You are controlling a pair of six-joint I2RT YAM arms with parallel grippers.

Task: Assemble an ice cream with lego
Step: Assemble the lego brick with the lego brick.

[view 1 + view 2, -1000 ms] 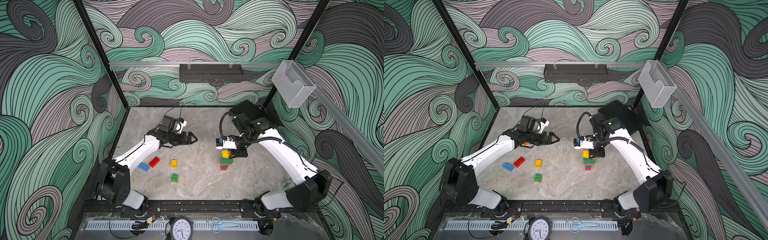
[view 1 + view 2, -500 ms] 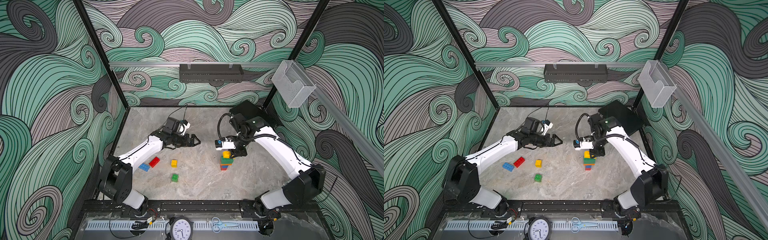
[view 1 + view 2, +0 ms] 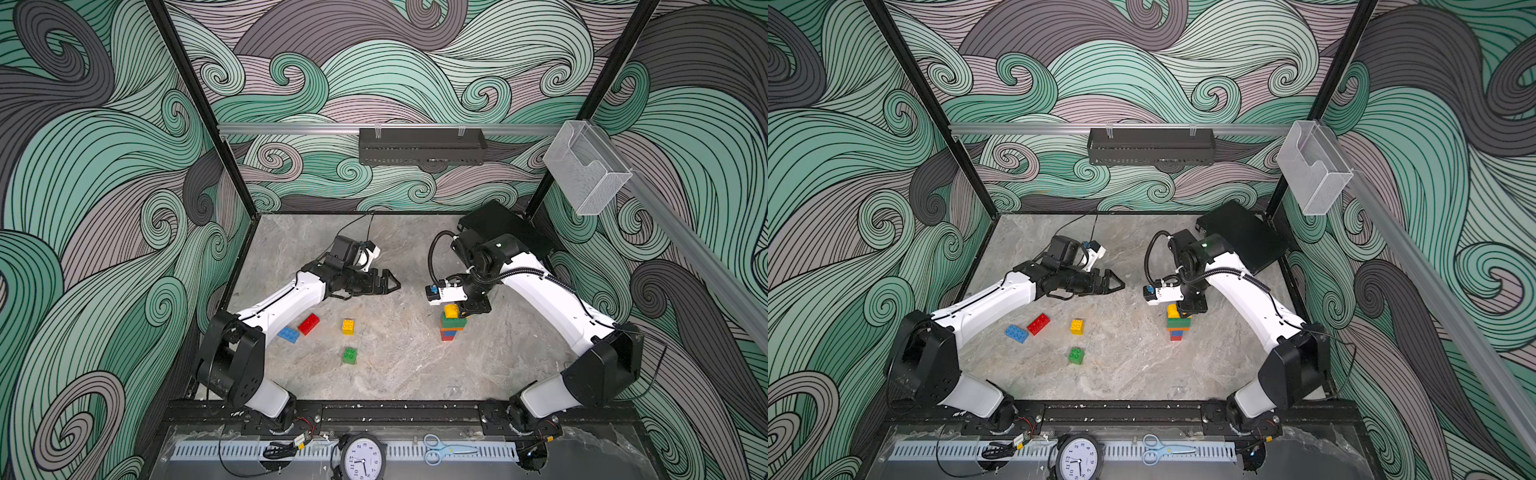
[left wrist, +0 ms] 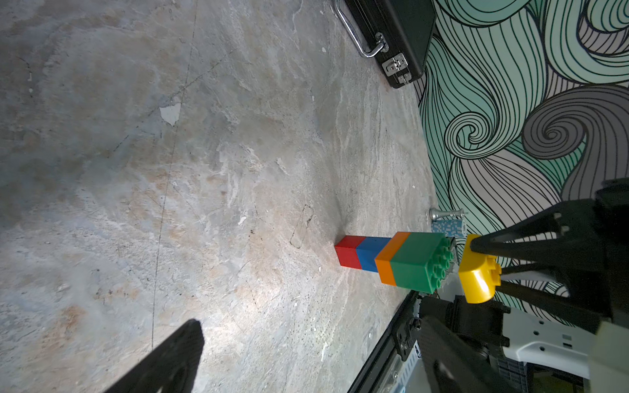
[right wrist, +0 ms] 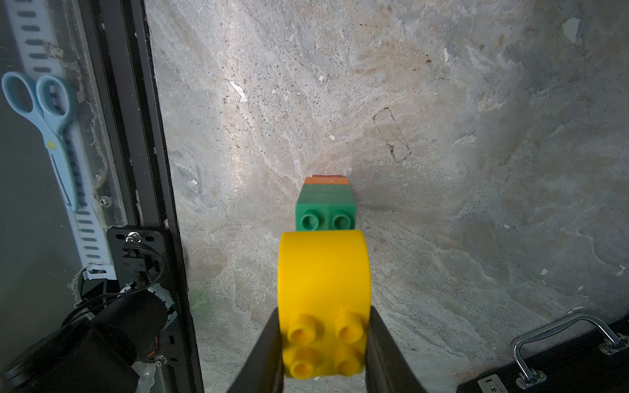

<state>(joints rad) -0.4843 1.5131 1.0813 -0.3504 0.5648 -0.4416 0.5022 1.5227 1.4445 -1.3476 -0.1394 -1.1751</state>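
Note:
A stack [image 3: 451, 328] of red, blue, orange and green lego stands right of the table's centre, and it shows in both top views [image 3: 1177, 327]. My right gripper [image 5: 325, 340] is shut on a yellow round-topped brick [image 5: 325, 282]. It holds the brick a few centimetres above the green top brick [image 4: 417, 263], with a clear gap showing. My left gripper [image 3: 392, 284] hangs open and empty left of the stack. Loose blue [image 3: 288, 334], red [image 3: 308, 323], yellow [image 3: 348, 326] and green [image 3: 350, 355] bricks lie below my left arm.
A black case [image 3: 498, 224] lies in the back right corner. Scissors [image 3: 446, 449] and a clock [image 3: 363, 459] sit on the front ledge beyond the black rail. A small metal piece [image 4: 446, 214] and a speckled blue disc lie by the right wall.
My left gripper has edged right toward the middle, still open. The right gripper keeps the yellow brick over the stack, hardly moved.

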